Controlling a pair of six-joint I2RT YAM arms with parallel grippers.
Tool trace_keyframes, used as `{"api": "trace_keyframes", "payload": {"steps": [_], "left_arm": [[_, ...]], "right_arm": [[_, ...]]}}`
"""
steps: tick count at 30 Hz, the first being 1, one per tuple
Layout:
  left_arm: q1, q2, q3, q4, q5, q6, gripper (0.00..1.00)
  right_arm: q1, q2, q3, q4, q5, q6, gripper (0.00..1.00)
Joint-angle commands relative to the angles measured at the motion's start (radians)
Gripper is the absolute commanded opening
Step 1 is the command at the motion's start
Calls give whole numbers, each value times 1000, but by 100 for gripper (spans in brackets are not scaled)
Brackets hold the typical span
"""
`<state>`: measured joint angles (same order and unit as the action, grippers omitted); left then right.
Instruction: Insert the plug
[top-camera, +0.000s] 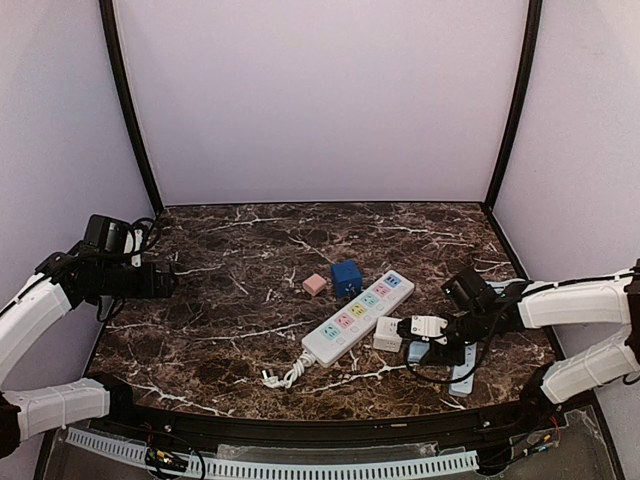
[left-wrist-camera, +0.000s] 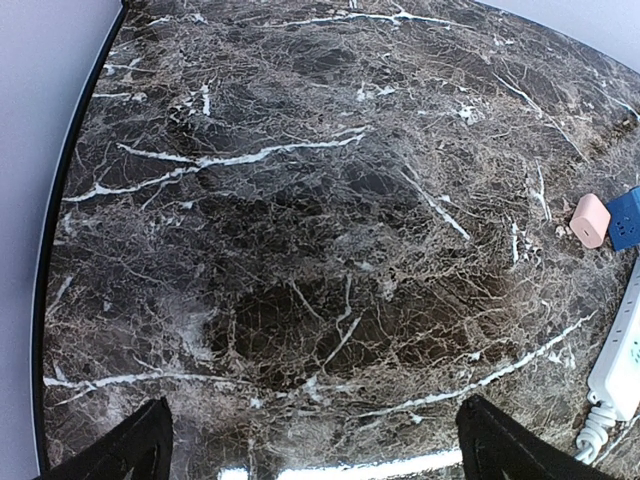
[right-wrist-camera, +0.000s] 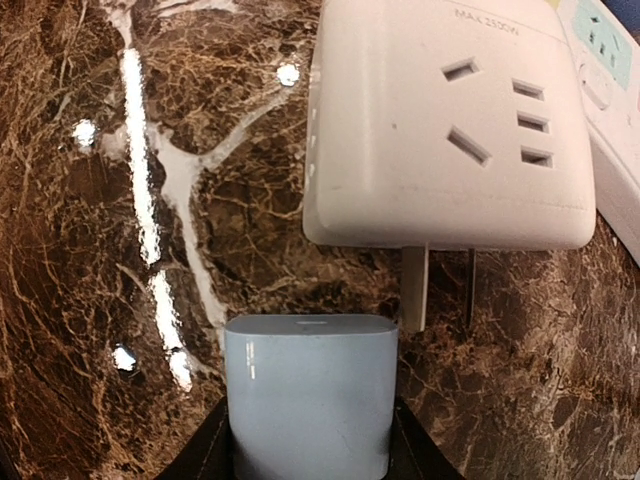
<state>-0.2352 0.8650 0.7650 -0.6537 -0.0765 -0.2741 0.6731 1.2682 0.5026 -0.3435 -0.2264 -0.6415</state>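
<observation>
A white power strip (top-camera: 356, 316) with coloured sockets lies slantwise on the marble table; its edge shows at the top right of the right wrist view (right-wrist-camera: 612, 95). My right gripper (right-wrist-camera: 310, 445) is shut on a pale blue plug (right-wrist-camera: 310, 390), its black fingers pressed to both sides. In the top view the plug (top-camera: 417, 351) sits low over the table, right of the strip. A white adapter (right-wrist-camera: 445, 130) lies just ahead of it, prongs pointing back at the plug. My left gripper (left-wrist-camera: 325, 455) hangs open over bare marble at the far left (top-camera: 165, 280).
A pink cube (top-camera: 314, 284) and a blue cube (top-camera: 347, 277) sit behind the strip's left side. The strip's coiled cord end (top-camera: 283, 377) lies near the front edge. A pale blue piece (top-camera: 464, 377) lies under the right arm. Purple walls close in the table.
</observation>
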Motion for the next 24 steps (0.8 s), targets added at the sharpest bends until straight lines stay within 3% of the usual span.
{"api": "trace_keyframes", "payload": {"steps": [1, 14, 24], "left_arm": [[-6, -7, 31, -34, -18, -3, 100], [-6, -33, 69, -66, -21, -14, 100], [-6, -2, 199, -141, 3, -19, 100]], "right_arm": [[-7, -36, 9, -6, 45, 29, 0], [-71, -173, 55, 1, 100, 91, 0], [-72, -215, 188, 4, 110, 150, 0]]}}
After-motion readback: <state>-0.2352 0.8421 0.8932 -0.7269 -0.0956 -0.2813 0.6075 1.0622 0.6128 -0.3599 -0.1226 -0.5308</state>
